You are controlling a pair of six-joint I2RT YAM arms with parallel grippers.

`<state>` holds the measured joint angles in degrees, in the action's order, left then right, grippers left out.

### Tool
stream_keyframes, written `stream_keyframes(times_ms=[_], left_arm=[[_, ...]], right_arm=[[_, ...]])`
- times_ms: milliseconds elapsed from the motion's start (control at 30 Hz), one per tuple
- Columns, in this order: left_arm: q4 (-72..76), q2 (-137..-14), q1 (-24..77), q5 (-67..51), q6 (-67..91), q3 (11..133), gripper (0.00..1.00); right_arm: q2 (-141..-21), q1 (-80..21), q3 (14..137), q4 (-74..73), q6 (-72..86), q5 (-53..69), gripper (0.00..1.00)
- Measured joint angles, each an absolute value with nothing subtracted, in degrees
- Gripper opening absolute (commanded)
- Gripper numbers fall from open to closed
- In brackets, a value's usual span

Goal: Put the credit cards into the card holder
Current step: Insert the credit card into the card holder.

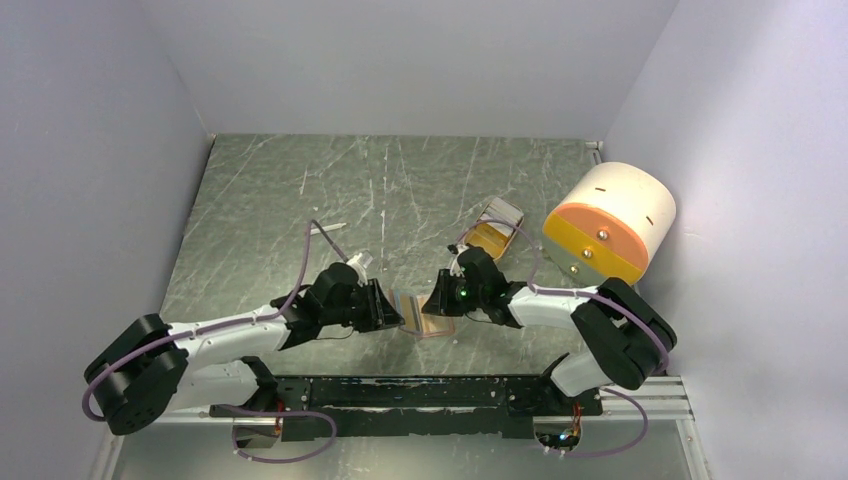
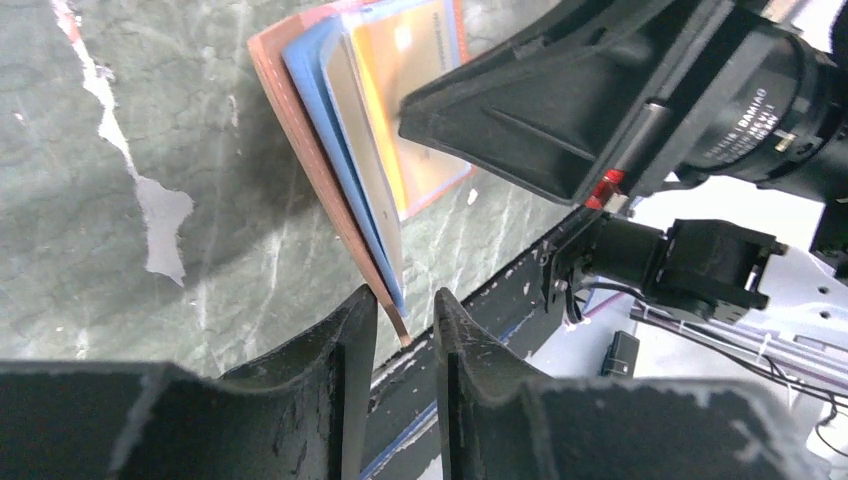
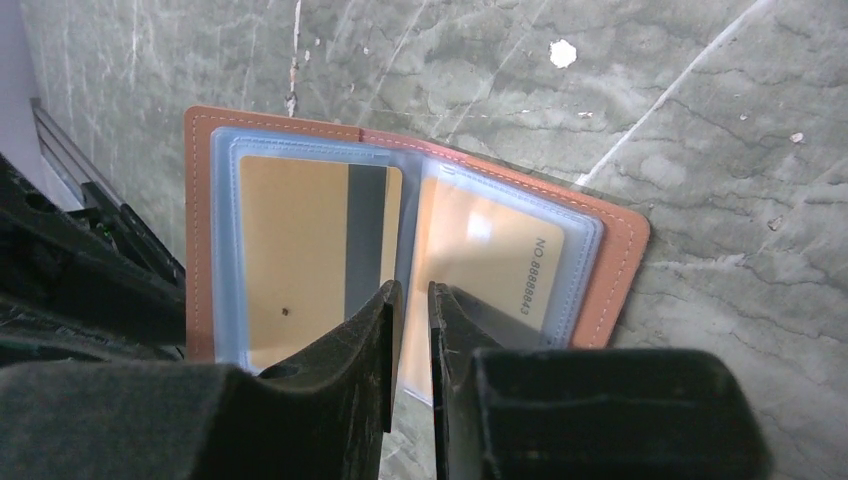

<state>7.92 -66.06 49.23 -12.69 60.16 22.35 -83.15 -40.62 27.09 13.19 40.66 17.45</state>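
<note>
Pale walls (image 1: pixel 100 120) box in a grey-green, scratched table (image 1: pixel 260 220), and from where I stand the biggest thing on it is a cream-and-orange cylinder (image 1: pixel 610 222) lying at the far right. Just beside it sits a tan tray (image 1: pixel 503 212) with something orange-yellow in it, perhaps another card; I can't tell from here.

Both arms reach in to the near middle, where the card holder (image 1: pixel 420 312) rests on the table between them, open like a book. The right gripper (image 3: pixel 410 300) has its jaws nearly together on a clear leaf at the fold, and it looks to be the one steadying the holder. The left gripper (image 2: pixel 405 315) has its jaws slackened, with the corner of the leather cover between them and a gap showing on either side.

One orange-yellow card (image 3: pixel 290 250) with a dark stripe sits in the left sleeve, and a second card (image 3: pixel 490 260), with a printed number, sits in the right.

I'd judge this as steadying the loaded holder. Next, the left jaws would need to pinch the cover firmly before the right lets go.
</note>
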Motion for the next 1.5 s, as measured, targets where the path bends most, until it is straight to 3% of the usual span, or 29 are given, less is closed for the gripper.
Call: stream_keyframes(times_ms=[233, 400, 500, 1167, 1500], left_arm=[[7.42, -69.38, 49.23, -11.33, 59.48, 22.98, 0.31], [6.9, -69.97, 49.23, -10.63, 58.96, 24.21, 0.14], [7.25, -69.97, 49.23, -10.26, 58.61, 25.41, 0.09], [10.41, -72.34, 49.23, -11.57, 57.3, 26.65, 0.09], [15.84, -74.89, 49.25, -14.87, 56.34, 25.61, 0.19]], right_arm=[[-83.11, -40.62, 26.33, 15.0, 41.12, 17.61, 0.2], [-82.54, -40.62, 25.47, 15.64, 41.34, 17.69, 0.2], [-82.54, -40.62, 25.47, 15.64, 41.34, 17.8, 0.2], [-82.54, -40.64, 23.68, 18.79, 43.13, 19.22, 0.21], [-82.63, -40.84, 22.02, 21.52, 44.4, 19.99, 0.21]])
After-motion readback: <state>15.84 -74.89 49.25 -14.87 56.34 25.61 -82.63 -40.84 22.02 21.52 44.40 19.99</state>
